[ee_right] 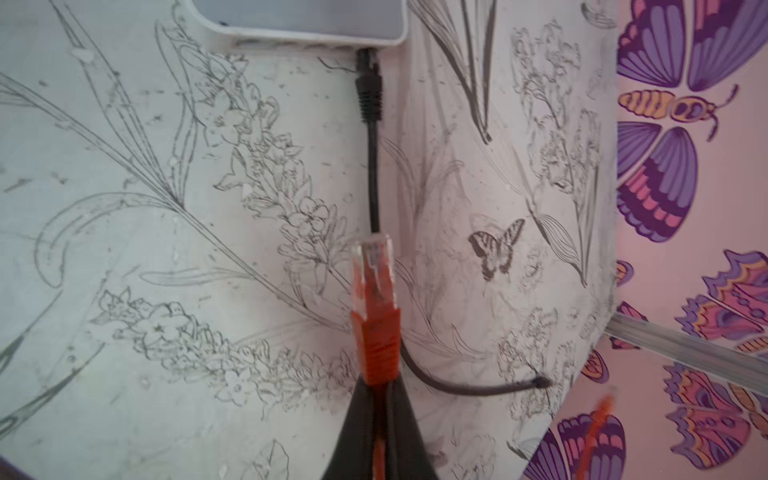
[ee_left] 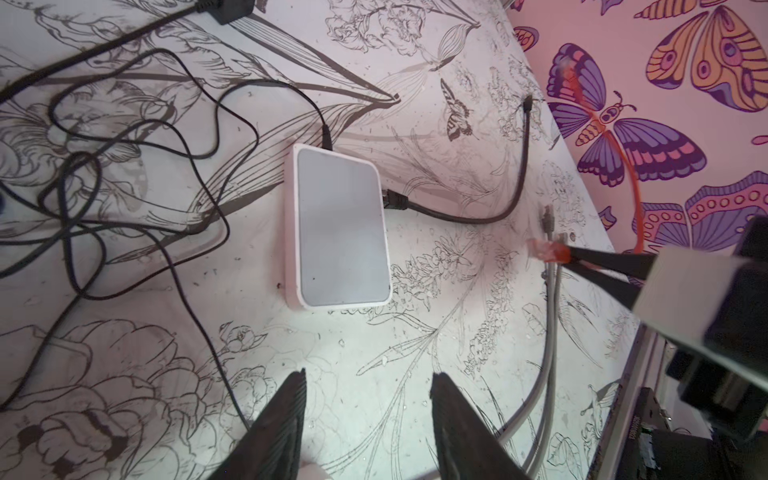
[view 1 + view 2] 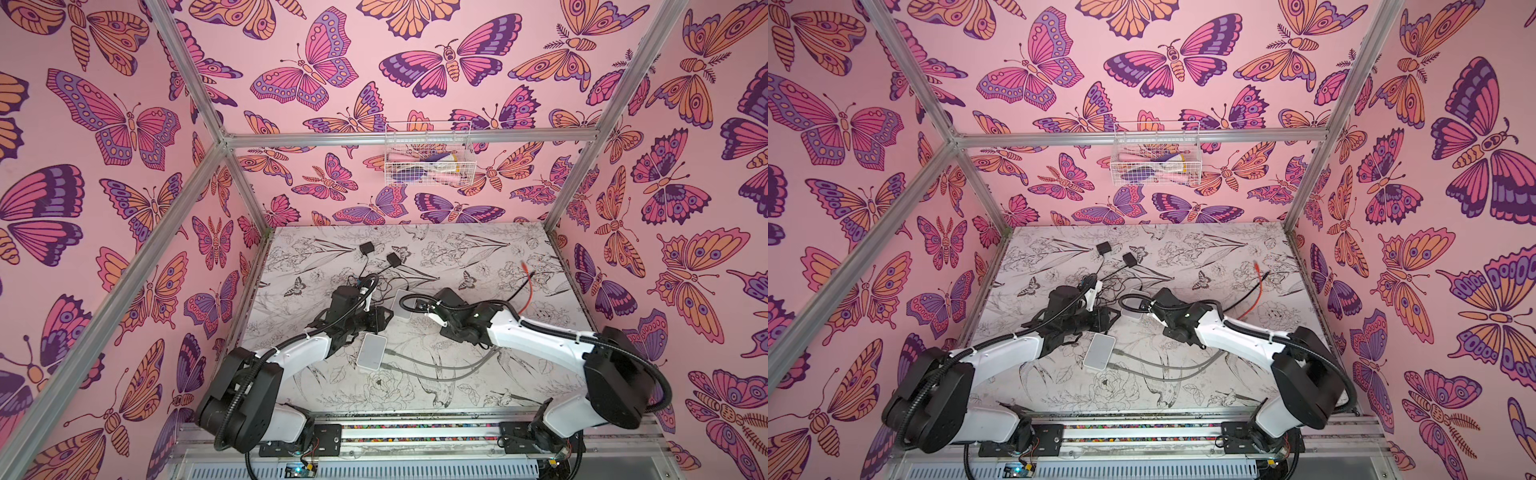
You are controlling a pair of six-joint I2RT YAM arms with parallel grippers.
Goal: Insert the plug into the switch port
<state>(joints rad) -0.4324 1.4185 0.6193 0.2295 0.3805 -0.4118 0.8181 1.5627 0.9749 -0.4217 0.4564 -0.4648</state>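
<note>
Plug [image 1: 374, 286]: orange boot, clear tip. The right gripper [image 1: 378, 395] pinches it by the boot, jaws pressed tight. It hangs off the table [image 1: 124, 332], tip toward the switch [image 1: 299, 20], near it but apart.

In a top view the switch [image 3: 401, 302] sits mid-frame between the two grippers and is partly hidden by the right one.

Black cable [image 1: 373, 174] is already seated in the switch's end port. The plug lines up with that cable, not with a free port. The other ports along that edge are dim; I cannot count them.

Left gripper [image 2: 369, 376]: spread, empty, hovering short of the switch, touching nothing.

Second switch [image 3: 371, 352] is at lower mid-frame with two grey cables [image 3: 436, 365] in it.

Risks, as I judge them:
- A straight push meets the black boot and the occupied port, so the plug needs a sideways shift first.
- Nothing braces the switch. It looks light, and a push may slide it away instead of seating the plug.
- The orange cable [image 2: 623, 158] trails behind the plug, and its drag could twist the plug in the grip.
- I cannot tell which way the latch tab faces; the wrong way jams at the port mouth.
</note>
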